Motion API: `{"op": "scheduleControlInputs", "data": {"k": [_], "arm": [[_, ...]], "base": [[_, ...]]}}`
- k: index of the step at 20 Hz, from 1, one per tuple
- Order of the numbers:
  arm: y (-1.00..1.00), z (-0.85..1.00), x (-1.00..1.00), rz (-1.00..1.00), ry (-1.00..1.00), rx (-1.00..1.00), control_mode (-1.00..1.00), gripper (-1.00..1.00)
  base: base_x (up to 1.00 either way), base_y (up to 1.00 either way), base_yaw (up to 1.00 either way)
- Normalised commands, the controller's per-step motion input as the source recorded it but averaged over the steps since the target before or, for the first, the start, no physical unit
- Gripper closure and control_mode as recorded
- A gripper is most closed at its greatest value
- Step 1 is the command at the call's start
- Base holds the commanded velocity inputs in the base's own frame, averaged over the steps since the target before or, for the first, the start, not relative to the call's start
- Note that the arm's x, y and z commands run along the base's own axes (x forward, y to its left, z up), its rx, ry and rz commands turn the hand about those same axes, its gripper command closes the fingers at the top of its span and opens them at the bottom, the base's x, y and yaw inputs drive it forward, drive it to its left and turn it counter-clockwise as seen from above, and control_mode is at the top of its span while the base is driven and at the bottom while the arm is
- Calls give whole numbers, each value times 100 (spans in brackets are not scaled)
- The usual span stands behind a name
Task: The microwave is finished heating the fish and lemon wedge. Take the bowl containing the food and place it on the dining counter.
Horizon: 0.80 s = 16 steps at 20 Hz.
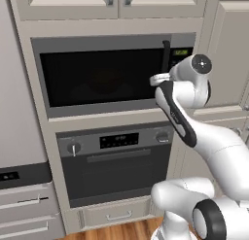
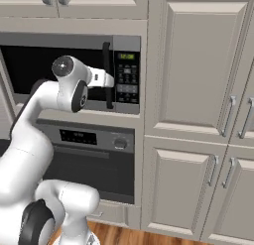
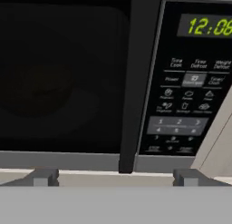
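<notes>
Two wide-open fingers of the gripper [image 3: 115, 177] face the shut microwave [image 1: 104, 76], lined up on its black handle [image 3: 138, 82] for pulling it open.

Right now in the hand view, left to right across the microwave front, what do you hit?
Dark glass door → black vertical handle → keypad panel with the green clock display at its top → beige cabinet edge. The open gripper faces the handle's lower end.
</notes>
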Motion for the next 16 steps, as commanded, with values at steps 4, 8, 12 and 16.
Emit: {"op": "scheduleControlInputs", "data": {"k": [4,8,12,16], "arm": [[-1,-10,63,-1,-2,0,-100,-100],[-7,-11,62,0,0,0,-100,-100],[-8,-10,56,0,0,0,-100,-100],[-5,-10,53,0,0,0,-100,-100]], "base": [[0,0,0],[0,0,0],[0,0,0],[0,0,0]]}}
